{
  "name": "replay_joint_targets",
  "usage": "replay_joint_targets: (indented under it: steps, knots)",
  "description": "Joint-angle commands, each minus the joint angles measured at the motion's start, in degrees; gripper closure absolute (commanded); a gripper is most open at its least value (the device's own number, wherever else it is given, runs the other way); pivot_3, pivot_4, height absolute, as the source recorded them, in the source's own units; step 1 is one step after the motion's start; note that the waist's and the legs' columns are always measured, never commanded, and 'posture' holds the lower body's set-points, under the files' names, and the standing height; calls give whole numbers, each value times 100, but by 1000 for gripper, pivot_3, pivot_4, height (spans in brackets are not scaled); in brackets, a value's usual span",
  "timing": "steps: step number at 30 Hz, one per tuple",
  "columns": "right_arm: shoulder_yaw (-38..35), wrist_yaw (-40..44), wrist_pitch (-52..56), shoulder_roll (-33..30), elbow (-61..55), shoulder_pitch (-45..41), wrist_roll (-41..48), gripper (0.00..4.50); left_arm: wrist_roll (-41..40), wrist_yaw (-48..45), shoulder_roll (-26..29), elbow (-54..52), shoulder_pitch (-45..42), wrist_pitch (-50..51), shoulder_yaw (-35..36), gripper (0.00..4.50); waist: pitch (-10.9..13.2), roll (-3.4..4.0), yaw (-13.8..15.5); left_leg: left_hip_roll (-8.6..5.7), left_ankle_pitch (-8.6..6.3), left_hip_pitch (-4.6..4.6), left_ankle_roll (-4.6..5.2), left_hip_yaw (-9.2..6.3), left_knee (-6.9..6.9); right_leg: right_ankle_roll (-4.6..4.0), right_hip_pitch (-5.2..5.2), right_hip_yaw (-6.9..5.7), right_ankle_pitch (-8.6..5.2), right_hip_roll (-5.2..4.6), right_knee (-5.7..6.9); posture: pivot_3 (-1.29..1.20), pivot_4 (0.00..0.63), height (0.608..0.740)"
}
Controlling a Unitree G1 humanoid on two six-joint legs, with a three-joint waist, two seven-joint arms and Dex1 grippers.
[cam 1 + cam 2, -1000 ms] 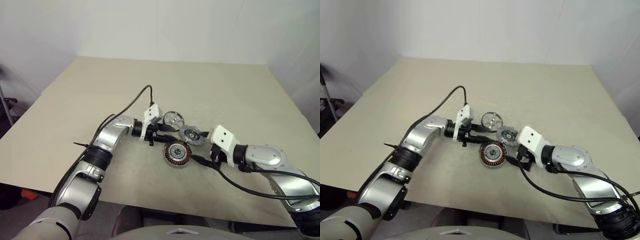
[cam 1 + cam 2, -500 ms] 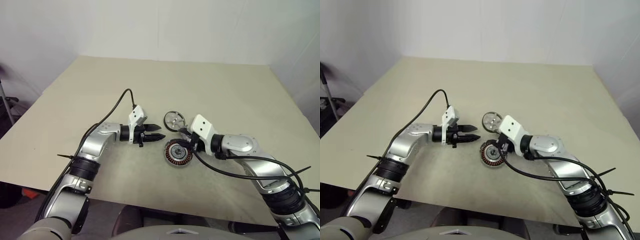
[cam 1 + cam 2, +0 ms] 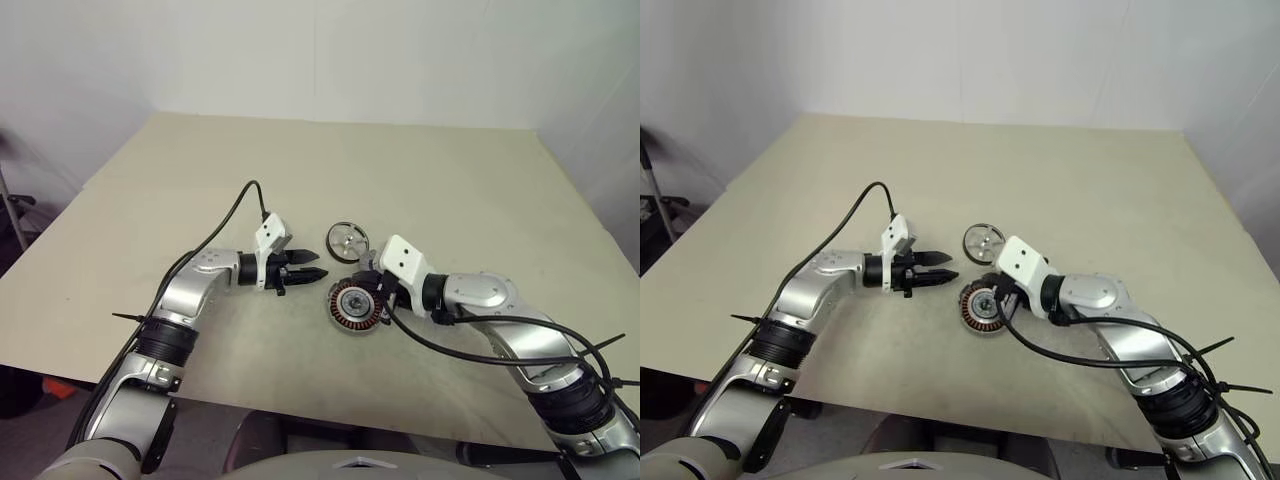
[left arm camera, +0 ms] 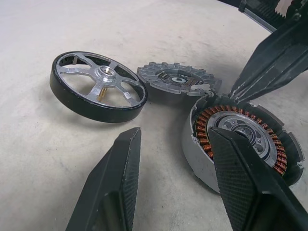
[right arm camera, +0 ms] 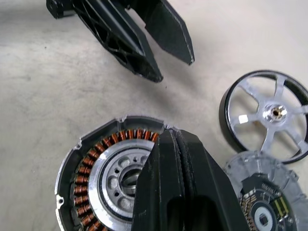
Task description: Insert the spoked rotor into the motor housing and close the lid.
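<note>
The spoked rotor (image 3: 347,241) (image 4: 98,86), shiny silver with a dark rim, lies tilted on the table. Just nearer is the motor housing (image 3: 352,305) (image 5: 103,168), its copper coils facing up. The ribbed grey lid (image 4: 178,79) (image 5: 262,192) lies between them, to the right, partly under my right hand. My right gripper (image 3: 371,291) (image 5: 174,137) is shut with nothing in it, its tips over the housing's back rim. My left gripper (image 3: 316,266) (image 4: 175,132) stands open and empty just left of the housing, pointing toward the parts.
The beige table (image 3: 200,170) stretches wide around the parts, with white walls behind it. Black cables trail from both wrists across the tabletop. My two grippers face each other closely across the housing.
My right gripper closed from wide open and slid left over the housing, covering the lid in the head views. My left gripper drew back a little to the left, away from the rotor.
</note>
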Motion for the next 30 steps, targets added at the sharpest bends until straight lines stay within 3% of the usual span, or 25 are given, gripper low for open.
replay_joint_targets:
  steps: [1,13,30]
  knots:
    - [47,-30,71,-7,-281,29,37,4476,-27,16,45,-90,-99,-79,61,2156,0,0,0,0,0,0,0,0,0,0,0,0,0,0,0,0,0,740]
    - [138,-110,121,-31,-69,340,-31,4476,23,105,75,48,-140,-151,97,2156,0,0,-1,0,1,1,-2,0,0,0,0,0,0,0,1,0,0,740]
    - [-70,61,138,-199,-411,131,157,4476,-10,78,82,172,-140,-252,75,2156,0,0,-2,0,1,1,-3,0,0,0,1,0,0,0,0,0,0,740]
